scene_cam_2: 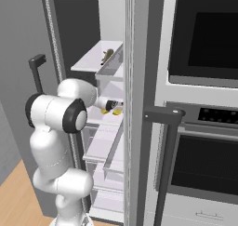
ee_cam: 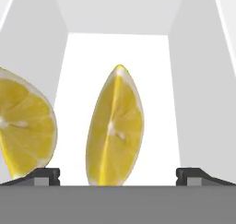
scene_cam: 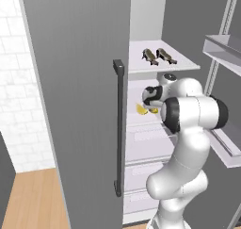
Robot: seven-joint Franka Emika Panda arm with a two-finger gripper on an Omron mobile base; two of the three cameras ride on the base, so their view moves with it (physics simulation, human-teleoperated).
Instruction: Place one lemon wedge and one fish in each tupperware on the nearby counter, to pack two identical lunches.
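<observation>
The lemon wedge [ee_cam: 115, 128] stands on the middle fridge shelf [scene_cam: 155, 129], one shelf below the shelf that carries the two fish [scene_cam: 159, 56], with a second wedge [ee_cam: 25, 126] just beside it. We hold our gripper [ee_cam: 117, 174] with jaws spread wide to either side of the centred wedge, gripping nothing; we judge this lines us up to close on it.
</observation>
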